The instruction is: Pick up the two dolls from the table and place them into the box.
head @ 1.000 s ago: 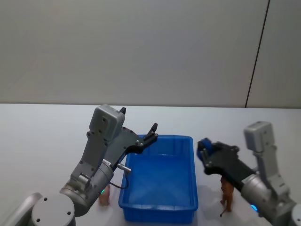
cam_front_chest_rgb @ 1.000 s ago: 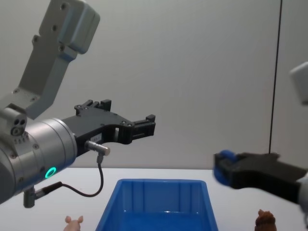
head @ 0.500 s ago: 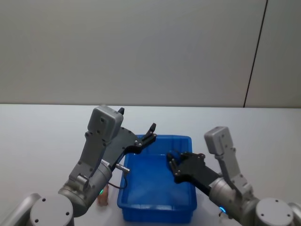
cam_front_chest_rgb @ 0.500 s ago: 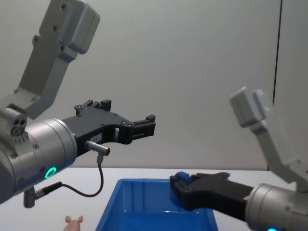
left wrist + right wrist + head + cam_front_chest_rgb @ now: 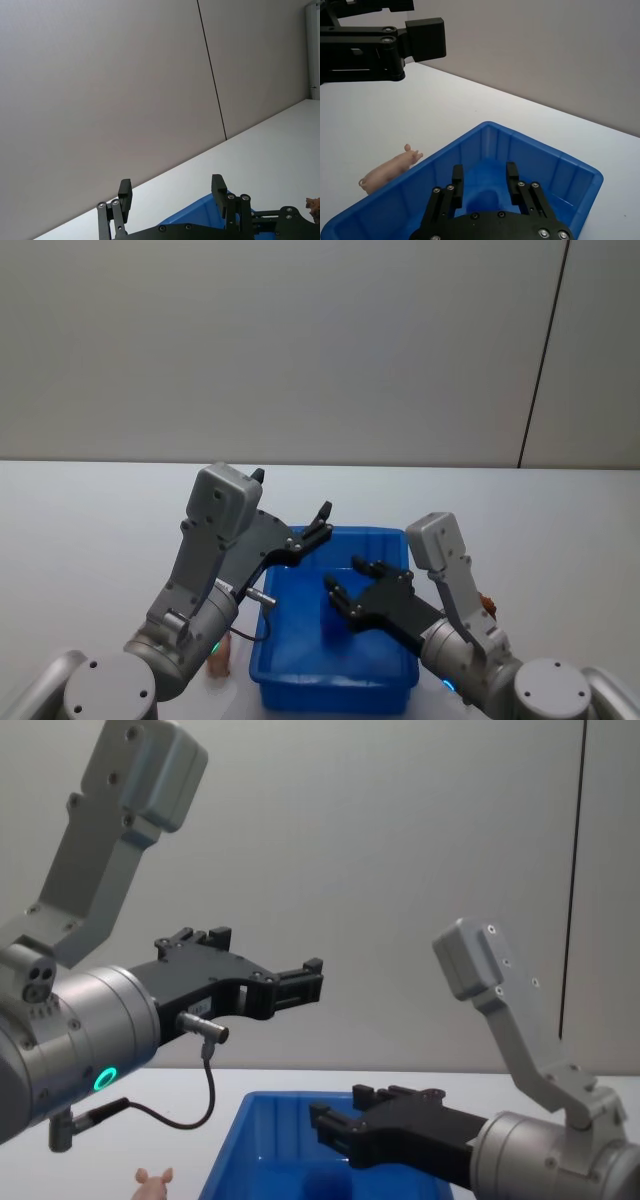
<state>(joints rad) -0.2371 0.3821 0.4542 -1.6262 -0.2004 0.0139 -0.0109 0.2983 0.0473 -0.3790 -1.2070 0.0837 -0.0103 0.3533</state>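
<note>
the jaws on my right gripper (image 5: 485,186) stand apart and hold nothing. they are held low over the bright blue rectangular plastic box (image 5: 540,161) with ribbed, sloping walls. a dark blue round thing (image 5: 485,196) lies on the box floor right below them. the jaws on my left gripper (image 5: 171,197) are apart too, and empty, held high over the box's far left corner.

neither doll is in the box yet. the small pale pink pig-like doll (image 5: 390,169) sits on the plain white tabletop (image 5: 395,110), just beside the outside of the box's left wall. the brown lion-like doll (image 5: 486,604) is on the tabletop to the right of the box, mostly hidden behind my right forearm.

here is what worries me:
- the right jaws are just above the rim. if i dip while swinging sideways, i expect to hook the wall and drag the box, which could shove the pig or tip the lion.
- the lion is close under my own forearm, so a careless sweep back could knock it flat. a thin-legged figure lying on its side is harder to pinch.
- the pig hugs the wall. if the left jaws come straight down, i judge one may land on the rim instead of the tabletop and the close will miss.
- both arms crowd the same space over the box, so i would move one at a time.
</note>
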